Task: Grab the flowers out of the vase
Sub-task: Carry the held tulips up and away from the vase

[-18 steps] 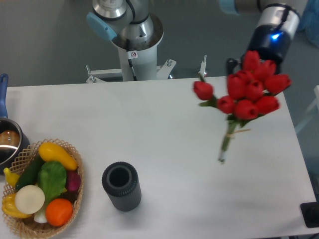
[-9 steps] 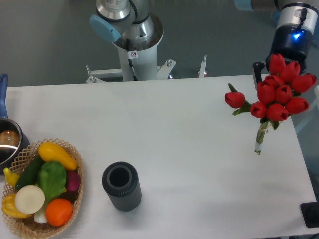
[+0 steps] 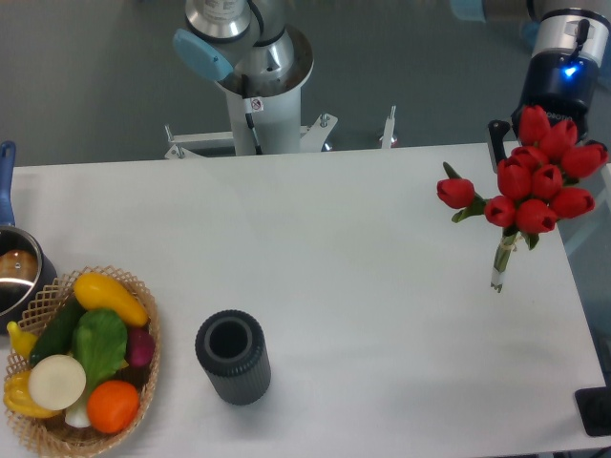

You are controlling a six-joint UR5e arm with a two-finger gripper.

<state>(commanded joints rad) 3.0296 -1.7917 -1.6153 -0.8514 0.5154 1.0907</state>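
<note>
Camera: flowers (image 3: 535, 181) held well apart from vase (image 3: 232, 356), basket (image 3: 48, 296).

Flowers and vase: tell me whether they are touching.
Apart. The camera shows the flowers held up at the table's right edge, with bare white tabletop between them and the vase.

A white table (image 3: 315, 286) fills most of the view. At its left edge sits a woven basket (image 3: 143, 329) of vegetables — a yellow squash (image 3: 110, 298), a green pepper (image 3: 100, 345), a white onion (image 3: 57, 382), an orange tomato (image 3: 113, 406). Just beside it, cut off by the frame, stands a metal pot (image 3: 14, 277) with a blue handle (image 3: 7, 186).
</note>
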